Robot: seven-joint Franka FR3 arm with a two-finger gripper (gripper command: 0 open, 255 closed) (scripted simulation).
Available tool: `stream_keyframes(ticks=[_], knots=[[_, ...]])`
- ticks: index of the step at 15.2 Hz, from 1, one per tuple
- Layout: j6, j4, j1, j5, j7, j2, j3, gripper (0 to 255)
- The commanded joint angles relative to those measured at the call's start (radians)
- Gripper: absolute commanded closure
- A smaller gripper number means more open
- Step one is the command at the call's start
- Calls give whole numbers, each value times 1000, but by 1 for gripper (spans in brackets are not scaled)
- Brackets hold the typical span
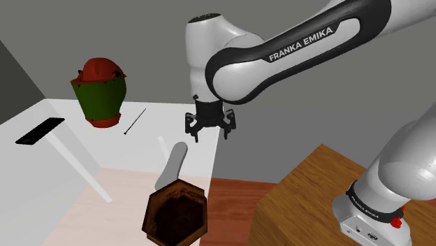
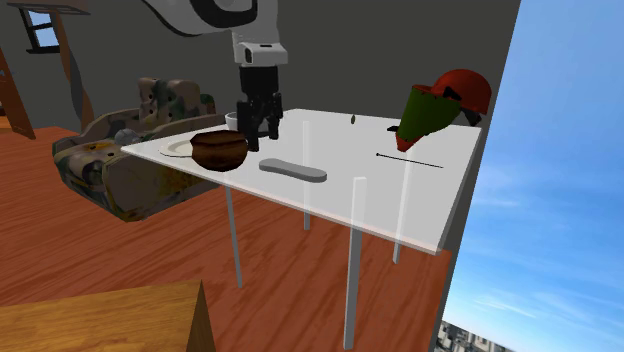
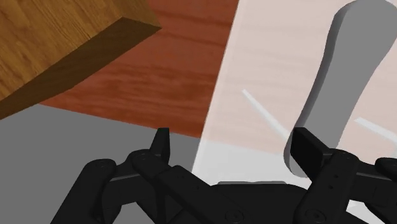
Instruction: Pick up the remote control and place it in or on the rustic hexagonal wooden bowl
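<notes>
**Cropped, covered, too small**

In the shoulder view, the brown hexagonal bowl (image 1: pixel 176 210) is being cropped by the bottom edge. In the wrist view, the grey remote (image 3: pixel 347 76) is being covered at its near end by one finger (image 3: pixel 310 153) of the pincer (image 3: pixel 233 140). In the second exterior view, a pale plate (image 2: pixel 172 148) is being partly hidden behind the bowl, and a speck (image 2: pixel 355 118) on the worktop (image 2: pixel 400 200) is being left unnamed as too small to tell.

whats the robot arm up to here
A white Franka arm holds its black gripper open and empty over the edge of the white table, close to a grey remote lying flat there. The brown hexagonal wooden bowl sits beside the remote. Nothing has been picked up yet.
</notes>
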Motion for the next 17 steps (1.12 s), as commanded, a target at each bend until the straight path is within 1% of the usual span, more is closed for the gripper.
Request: stream_keyframes(ticks=[1, 3, 5, 8, 11, 17], knots=[[20, 65, 2, -66, 98, 101, 31, 0], [30, 130, 20, -135, 189, 197, 45, 0], [30, 203, 50, -203, 276, 293, 46, 0], [17, 325, 113, -295, 388, 433, 26, 0], [-6, 451, 181, -358, 466, 554, -5, 0], [56, 420, 192, -384, 482, 591, -22, 0]])
